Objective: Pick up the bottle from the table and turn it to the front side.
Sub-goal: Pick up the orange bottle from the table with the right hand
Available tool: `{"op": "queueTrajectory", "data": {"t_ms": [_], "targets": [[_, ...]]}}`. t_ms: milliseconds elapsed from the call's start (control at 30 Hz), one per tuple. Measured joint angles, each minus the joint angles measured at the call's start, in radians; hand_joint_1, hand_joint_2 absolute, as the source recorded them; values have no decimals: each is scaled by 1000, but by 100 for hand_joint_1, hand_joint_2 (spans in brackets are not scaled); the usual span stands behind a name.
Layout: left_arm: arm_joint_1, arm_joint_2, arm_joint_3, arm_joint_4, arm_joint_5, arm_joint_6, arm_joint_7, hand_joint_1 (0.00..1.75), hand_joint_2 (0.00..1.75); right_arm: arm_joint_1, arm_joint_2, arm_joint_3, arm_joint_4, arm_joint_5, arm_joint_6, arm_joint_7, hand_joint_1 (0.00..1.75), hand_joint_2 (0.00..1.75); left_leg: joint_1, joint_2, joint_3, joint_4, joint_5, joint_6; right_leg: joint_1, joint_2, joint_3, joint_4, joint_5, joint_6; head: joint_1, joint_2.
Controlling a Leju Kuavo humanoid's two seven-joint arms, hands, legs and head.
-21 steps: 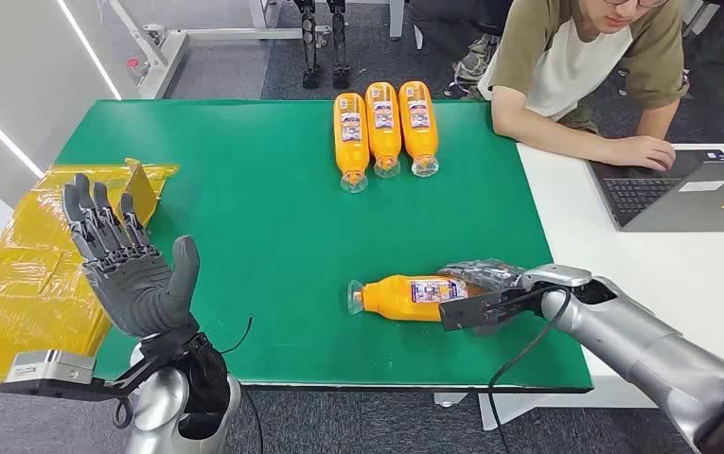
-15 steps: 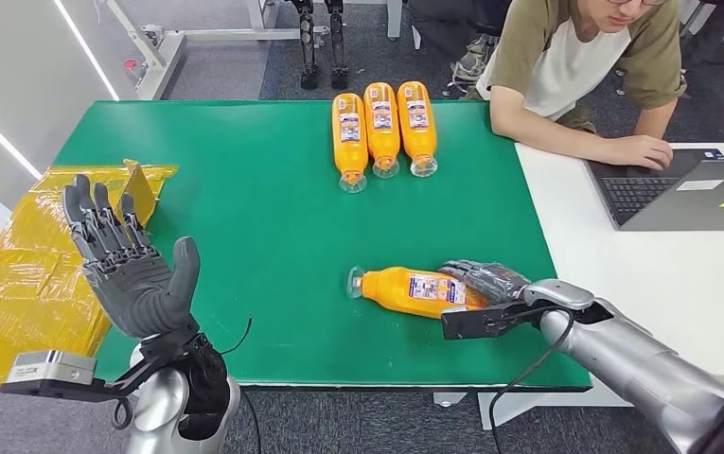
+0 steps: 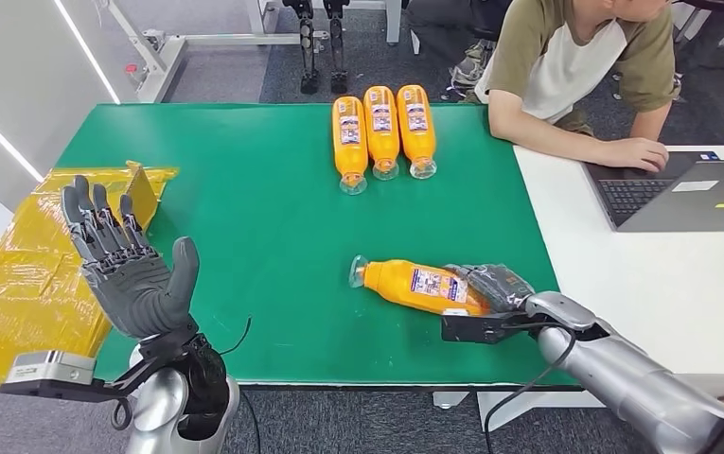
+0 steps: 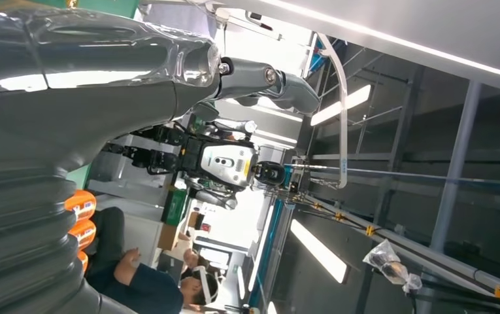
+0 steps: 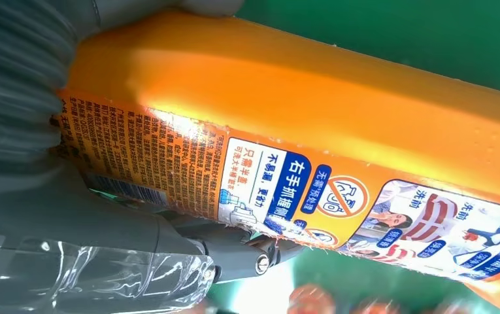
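Note:
An orange bottle [image 3: 417, 286] with a clear cap lies slanted on the green table [image 3: 244, 218], cap end to the left. My right hand [image 3: 496, 283] grips its base end, dark fingers wrapped over it. In the right wrist view the bottle [image 5: 312, 91] lies against my right hand [image 5: 18, 98], its printed label facing the camera and the thumb [image 5: 103, 226] under it. My left hand [image 3: 127, 267] is raised beside the table's left front corner, palm forward, fingers spread, holding nothing. The left wrist view looks past my left hand [image 4: 70, 78] to the room.
Three more orange bottles [image 3: 382, 121] lie side by side at the table's far edge. A person [image 3: 575, 66] sits at the adjoining white table [image 3: 661, 274] with a hand by a laptop [image 3: 684, 194]. A yellow wrapped bundle [image 3: 26, 274] lies to the left.
The bottle has swung from level to slanted, its cap end moving away from me. My right hand has shifted slightly toward me with its base end. The left hand has stayed still.

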Motion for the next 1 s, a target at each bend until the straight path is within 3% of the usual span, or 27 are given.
{"op": "queueTrajectory", "data": {"t_ms": [233,400,567,800,1000], "targets": [[-1,-1,0,10,-2,-13,0,0,175,149,68,-136,-73,36,-244,-27,175,175,0,-1,-1,0,0,0,0,-1,-1,0,0,0,0,0],[-14,-10,0,88,15,-78,1,0,175,243,157,-282,-138,100,-412,-122,175,175,0,-1,-4,-1,0,0,0,-2,-4,1,0,0,0,0],[-62,-31,0,241,28,-124,1,0,175,273,255,-403,-175,86,-551,-241,175,175,0,-1,-5,-1,0,0,0,-1,-5,1,0,0,0,0],[-119,-50,-2,447,47,-270,2,0,175,268,359,-453,-168,37,-588,-342,175,175,0,1,-5,-1,0,0,0,1,-6,1,0,0,0,0],[-146,-59,-21,528,77,-382,2,0,175,231,415,-445,-99,46,-522,-314,175,175,0,1,-6,-1,0,0,0,1,-7,1,0,0,0,0]]}}
